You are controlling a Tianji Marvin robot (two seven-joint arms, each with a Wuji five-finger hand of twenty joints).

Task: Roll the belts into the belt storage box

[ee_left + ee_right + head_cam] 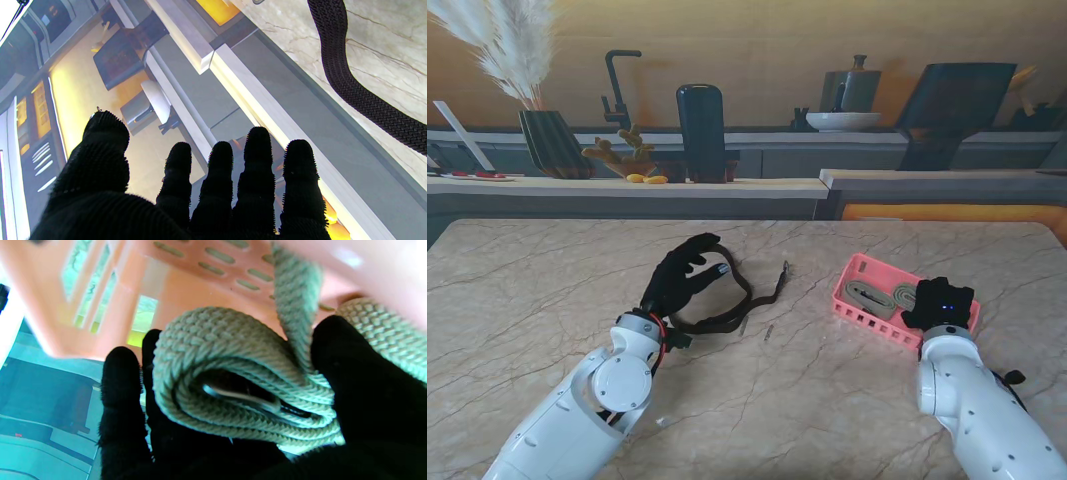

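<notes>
A dark brown belt (pixel 732 305) lies in a loose loop on the marble table, one end reaching right to about the table's middle. My left hand (pixel 683 274) hovers over the loop's left part, fingers spread and holding nothing. The left wrist view shows its fingers (pixel 220 173) apart and a stretch of the dark belt (pixel 347 83) beside them. The pink storage box (pixel 867 318) stands on the right with a grey-green belt (pixel 873 297) inside. My right hand (pixel 939 302) is at the box's right end. Its thumb and fingers (pixel 120 390) grip the rolled grey-green belt (pixel 233 373) inside the box (pixel 186 283).
A small metal piece (pixel 767 333) lies on the table near the dark belt's end. Behind the table's far edge runs a counter with a vase of pampas grass (pixel 552 140), a tap, a dark container (pixel 700 132) and a bowl (pixel 842 121).
</notes>
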